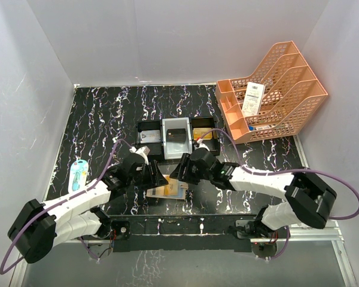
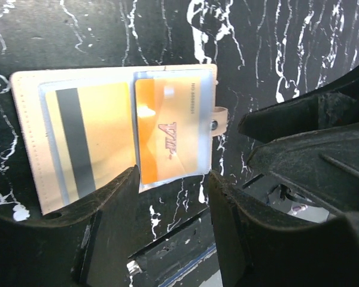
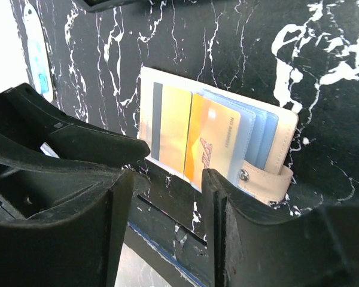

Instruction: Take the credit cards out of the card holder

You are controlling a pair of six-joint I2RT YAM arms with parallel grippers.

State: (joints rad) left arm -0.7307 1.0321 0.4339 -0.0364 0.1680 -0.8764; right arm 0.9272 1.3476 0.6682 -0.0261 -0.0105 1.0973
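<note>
Open card holder (image 2: 25,113) flat on tabletop (image 2: 287,48), gold credit card (image 2: 167,131) exposed; left pincer (image 2: 172,173), right pincer (image 3: 167,173) agape, seemingly poised for pull.

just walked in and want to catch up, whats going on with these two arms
Both arms hang over the open card holder near the front of the table. The left gripper and right gripper are open, holding nothing. Two gold cards sit in its slots, not yet pulled out.
</note>
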